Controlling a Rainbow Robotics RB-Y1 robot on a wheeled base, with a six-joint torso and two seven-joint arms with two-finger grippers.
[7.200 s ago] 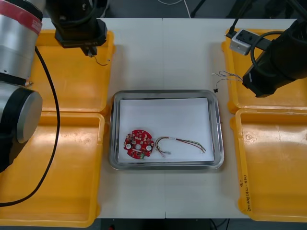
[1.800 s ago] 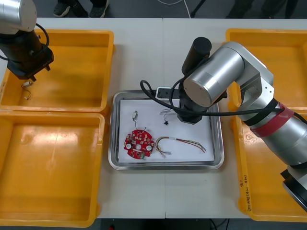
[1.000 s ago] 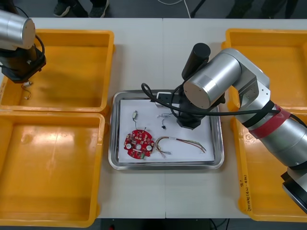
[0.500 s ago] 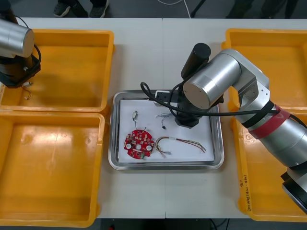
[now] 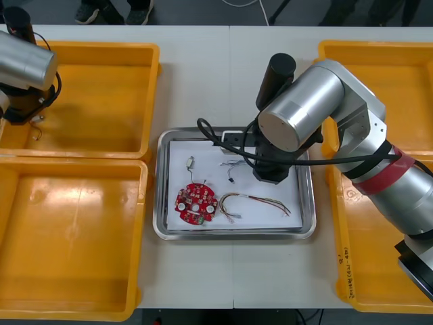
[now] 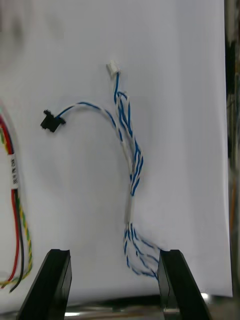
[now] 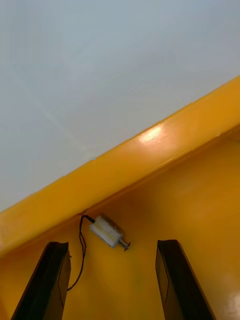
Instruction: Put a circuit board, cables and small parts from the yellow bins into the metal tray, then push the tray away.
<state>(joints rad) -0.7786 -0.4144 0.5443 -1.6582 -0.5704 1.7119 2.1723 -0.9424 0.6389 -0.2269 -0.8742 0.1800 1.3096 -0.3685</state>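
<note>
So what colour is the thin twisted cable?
The cable is blue and white, clearest in the right wrist view.

The right arm [image 5: 308,112] and left arm [image 5: 24,62] are silver cylinders with black joints, the right wearing a red band [image 5: 380,170] and a looped black cable [image 5: 215,137], both tipped with black fingers [image 6: 54,282]

Rim of metal tray [image 5: 233,234] shiny, inside matt white; yellow bins [image 5: 74,230] glossy smooth plastic.
</note>
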